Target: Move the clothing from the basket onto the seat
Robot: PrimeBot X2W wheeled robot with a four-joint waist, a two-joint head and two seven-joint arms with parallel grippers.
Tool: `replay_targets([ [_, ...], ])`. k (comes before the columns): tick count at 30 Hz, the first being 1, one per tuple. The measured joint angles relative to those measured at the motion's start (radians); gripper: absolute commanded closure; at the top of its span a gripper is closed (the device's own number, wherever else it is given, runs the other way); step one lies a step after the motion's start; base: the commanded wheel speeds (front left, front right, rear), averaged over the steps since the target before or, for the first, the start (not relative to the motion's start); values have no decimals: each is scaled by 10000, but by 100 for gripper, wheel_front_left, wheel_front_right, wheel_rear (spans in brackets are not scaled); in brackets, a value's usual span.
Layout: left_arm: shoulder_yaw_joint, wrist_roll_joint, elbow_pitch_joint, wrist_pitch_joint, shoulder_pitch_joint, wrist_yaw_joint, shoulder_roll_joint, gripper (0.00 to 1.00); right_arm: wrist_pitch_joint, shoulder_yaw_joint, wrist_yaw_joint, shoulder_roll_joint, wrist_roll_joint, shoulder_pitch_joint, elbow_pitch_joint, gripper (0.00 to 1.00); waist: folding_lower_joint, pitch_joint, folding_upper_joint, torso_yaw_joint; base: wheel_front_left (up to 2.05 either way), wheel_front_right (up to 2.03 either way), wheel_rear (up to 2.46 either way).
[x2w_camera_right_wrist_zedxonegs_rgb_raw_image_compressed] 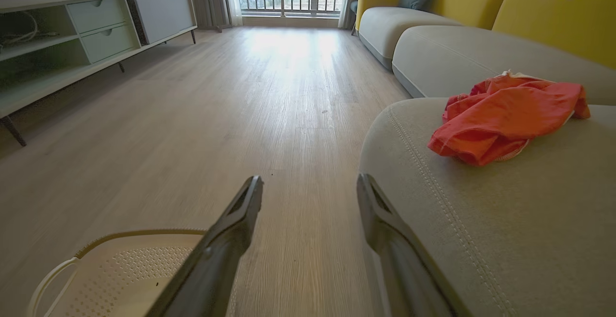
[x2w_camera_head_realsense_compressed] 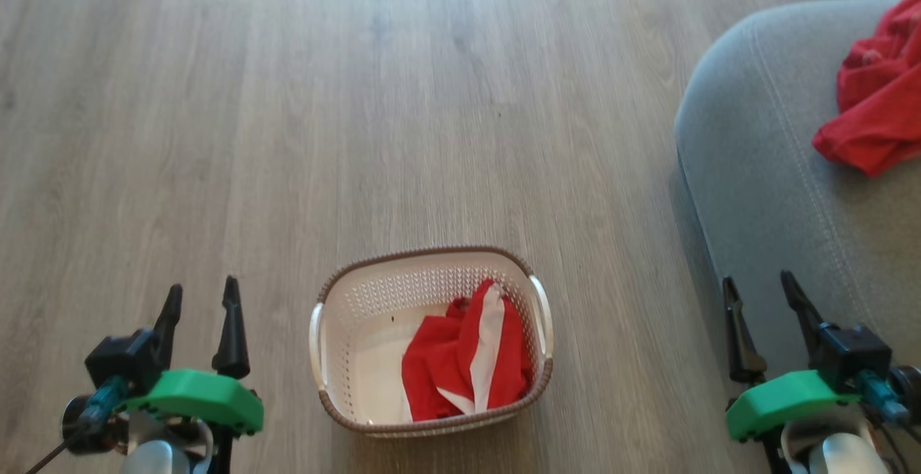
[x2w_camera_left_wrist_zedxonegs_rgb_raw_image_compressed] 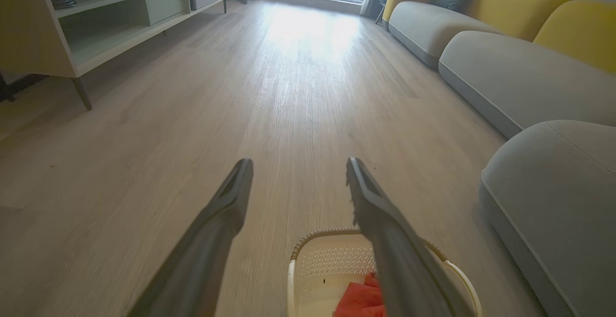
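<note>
Lower centre of the head view, the basket (x2w_camera_head_realsense_compressed: 388, 294) sits on the wood floor (x2w_camera_head_realsense_compressed: 360, 100), a red-and-white garment (x2w_camera_head_realsense_compressed: 468, 366) bunched in its right half. Another red garment (x2w_camera_head_realsense_compressed: 874, 100) lies on the grey seat (x2w_camera_head_realsense_compressed: 755, 172), upper right. Left gripper (x2w_camera_head_realsense_compressed: 202, 285), lower left, fingers spread, empty; right gripper (x2w_camera_head_realsense_compressed: 757, 278), lower right, likewise parted, holding nothing

Two red garments (x2w_camera_head_realsense_compressed: 464, 366) (x2w_camera_head_realsense_compressed: 874, 100), one basket (x2w_camera_head_realsense_compressed: 345, 330), two pincers (x2w_camera_head_realsense_compressed: 202, 284) (x2w_camera_head_realsense_compressed: 757, 277)

Red clothing (x2w_camera_right_wrist_zedxonegs_rgb_raw_image_compressed: 500, 120) on seat (x2w_camera_right_wrist_zedxonegs_rgb_raw_image_compressed: 481, 240); right gripper (x2w_camera_right_wrist_zedxonegs_rgb_raw_image_compressed: 309, 180) fingers apart, empty.
</note>
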Motion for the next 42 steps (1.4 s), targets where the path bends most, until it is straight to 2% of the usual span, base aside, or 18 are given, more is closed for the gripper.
replay_targets([
  [6, -395, 2, -234, 0, -524, 0, -2, 0, 0, -215, 2, 29, 15, -440, -272, 0, 0, 738, 0, -233, 0, 0, 0],
  [14, -917, 140, -476, 0, -1927, -4, -4, 0, 0, -234, 0, 29, 184, -1364, -807, 0, 3, 2320, 0, -519, 0, 0, 0],
  [19, -1346, 470, -355, -2, -3248, -173, -13, 0, 0, -159, 0, 29, 378, -2292, -1081, 0, 4, 3850, -1, -786, 0, 0, 0],
  [26, -2376, 1118, 761, 92, -4994, -347, -12, 0, 0, 207, 2, 29, 834, -3375, -1308, 0, 6, 5971, -1, -1241, 0, 0, 0],
  [35, -3733, 2052, 2591, 2098, -7009, -247, -12, 0, 0, 761, 2, 27, 1254, -4346, -1429, 0, 3, 8045, -1, -1753, 0, 0, 0],
  [42, -4103, 1983, 4261, 3411, -7706, 167, -10, 0, 0, 1022, 2, 25, 1605, -4609, -1406, 0, 0, 8569, -1, -2310, 0, 0, 0],
])
